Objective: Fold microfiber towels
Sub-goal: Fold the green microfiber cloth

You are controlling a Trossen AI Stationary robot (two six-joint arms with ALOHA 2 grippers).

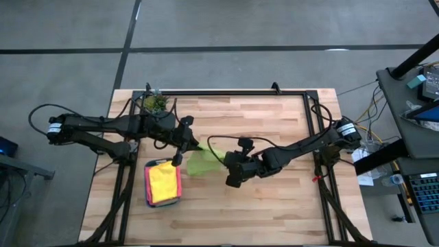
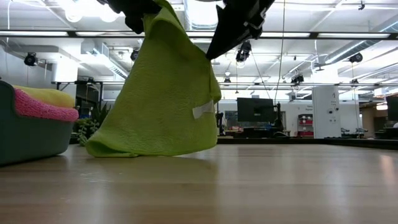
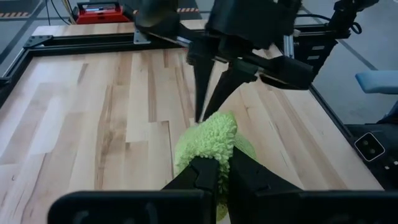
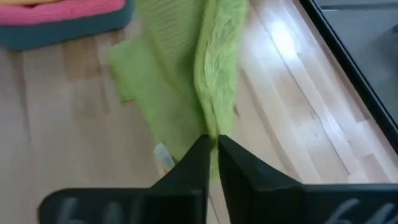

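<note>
High view: both end effectors (image 1: 180,152) (image 1: 230,177) pinch lime towel (image 1: 201,163); teal tray (image 1: 163,200) beside, plant (image 1: 154,102) behind.

Two slim black arms, six-jointed, matte dark housings. Left arm (image 1: 103,127): white-labelled collar near base, black cable looping off rear end. Right arm (image 1: 309,143): same white band by shoulder joint, thin black cable arcing above forearm. Left hand (image 3: 214,177): two tapered black fingers, flat inner faces. Right hand (image 4: 211,152): two tapered black fingers, wedge-shaped, smooth plastic, mounted on broad dark crossbar.
</note>
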